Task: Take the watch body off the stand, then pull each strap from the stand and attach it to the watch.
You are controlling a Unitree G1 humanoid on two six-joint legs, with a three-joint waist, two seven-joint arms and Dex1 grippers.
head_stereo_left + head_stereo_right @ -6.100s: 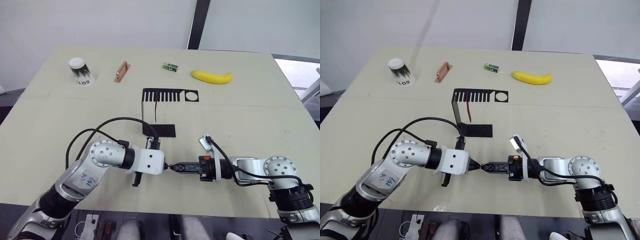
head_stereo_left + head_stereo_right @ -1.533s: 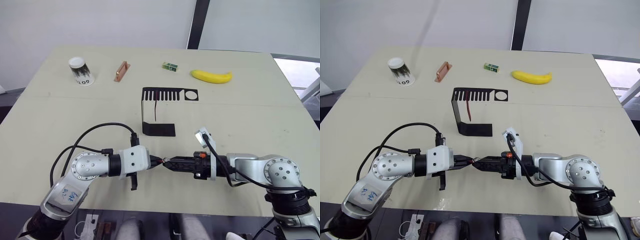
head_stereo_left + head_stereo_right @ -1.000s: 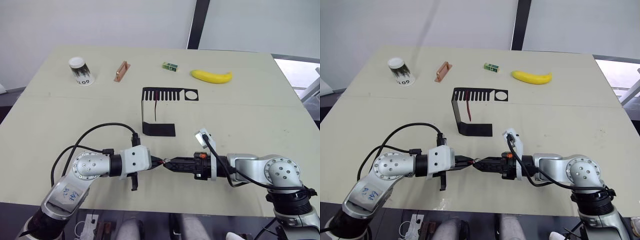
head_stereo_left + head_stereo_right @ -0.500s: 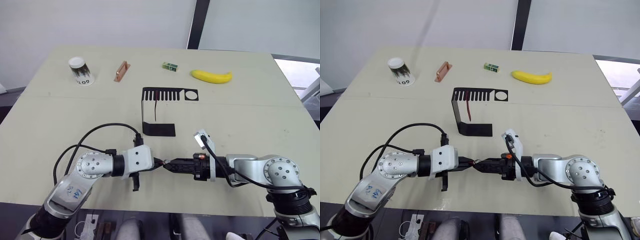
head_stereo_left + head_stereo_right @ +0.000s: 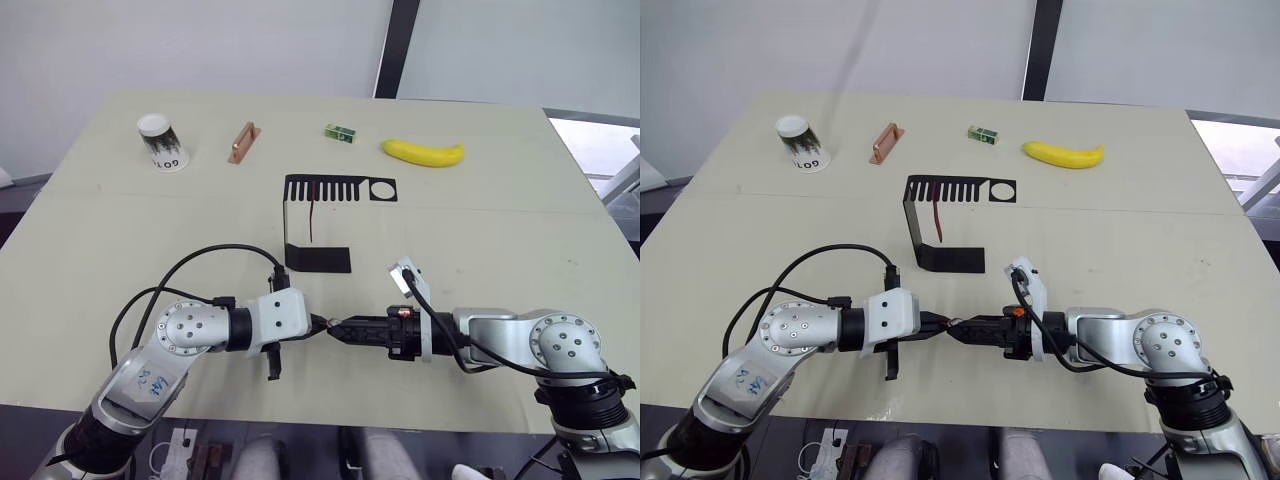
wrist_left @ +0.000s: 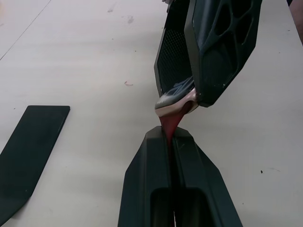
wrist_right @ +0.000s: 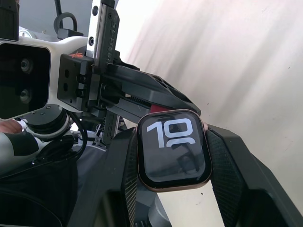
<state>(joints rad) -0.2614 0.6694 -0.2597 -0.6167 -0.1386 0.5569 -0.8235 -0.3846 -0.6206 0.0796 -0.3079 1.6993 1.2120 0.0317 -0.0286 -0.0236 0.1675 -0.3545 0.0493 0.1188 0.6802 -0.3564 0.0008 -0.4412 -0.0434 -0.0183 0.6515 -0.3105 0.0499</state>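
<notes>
From the head views the watch body [image 7: 173, 149] is hidden btwn the meeting grippers, too small to make out; the right wrist view shows it clamped in the right gripper [image 5: 335, 329], screen reading "10". Left gripper [image 5: 318, 325] pinches one dark red strap [image 6: 170, 126], its end touching the watch's edge; join itself obscured. Second strap [image 5: 311, 222] hangs from the stand [image 5: 322, 222], mid-table. Vs 0.5 s ago: left arm nudged slightly rightward, grippers still tip to tip.
</notes>
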